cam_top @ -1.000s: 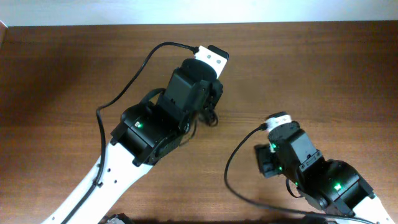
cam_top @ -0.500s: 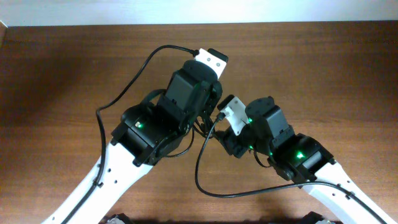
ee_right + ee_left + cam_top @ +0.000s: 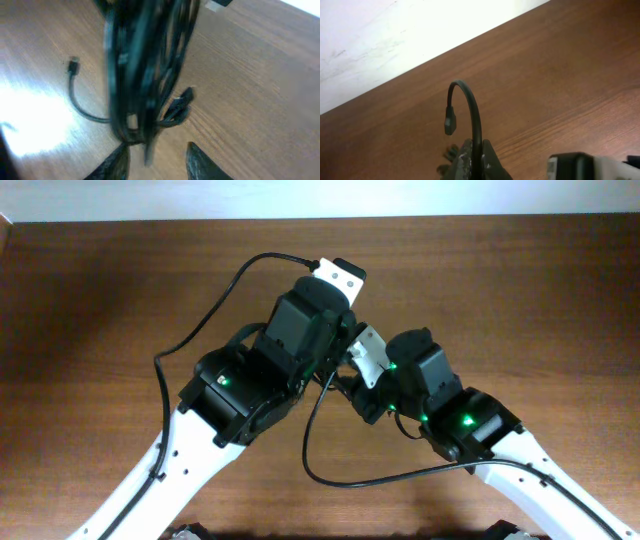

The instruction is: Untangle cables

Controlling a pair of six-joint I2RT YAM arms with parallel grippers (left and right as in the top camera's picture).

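The left pincer is clenched on the cables and holds the knotted bundle over the middle of the surface. The right pincer is released, just beside the bundle. No cord looks separated yet, so nearly all the work seems left

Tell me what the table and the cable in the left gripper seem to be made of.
The table: wood or wood-look laminate; brown grain lines, soft glare suggests a semi-gloss finish. The cable, pinched in the left gripper: likely a rubbery plastic jacket; matte black, bending in a smooth arch.
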